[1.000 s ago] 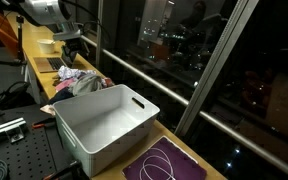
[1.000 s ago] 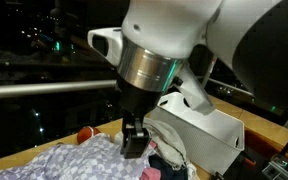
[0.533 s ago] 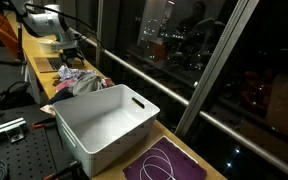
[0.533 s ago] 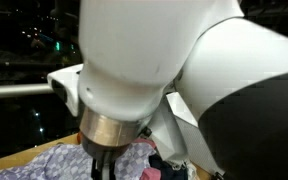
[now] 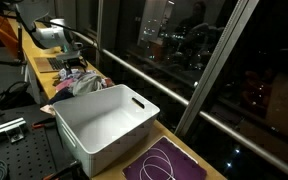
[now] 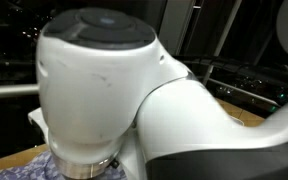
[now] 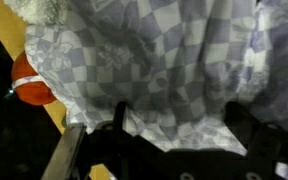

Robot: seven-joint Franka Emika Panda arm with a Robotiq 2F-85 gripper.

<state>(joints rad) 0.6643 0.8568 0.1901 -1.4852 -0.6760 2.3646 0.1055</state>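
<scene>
Night scene under indoor light, soft pictures.
We see black windows (image 5: 214, 50) with faint city lights and reflections in an exterior view, while room light brightens the counter (image 5: 36, 60). In the wrist view the checked cloth (image 7: 174, 60) beyond the fingers (image 7: 120, 118) is evenly lit yet blurred, and the fingers are dark silhouettes. The arm (image 6: 104, 90) fills an exterior view, bright and out of focus.

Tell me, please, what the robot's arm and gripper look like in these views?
The arm has a smooth, rounded, glossy white casing, with a brushed silver ring at one joint and a dark grey section beside it. No markings are readable. The gripper is black, with two slim dark jaws seen in the wrist view.
</scene>
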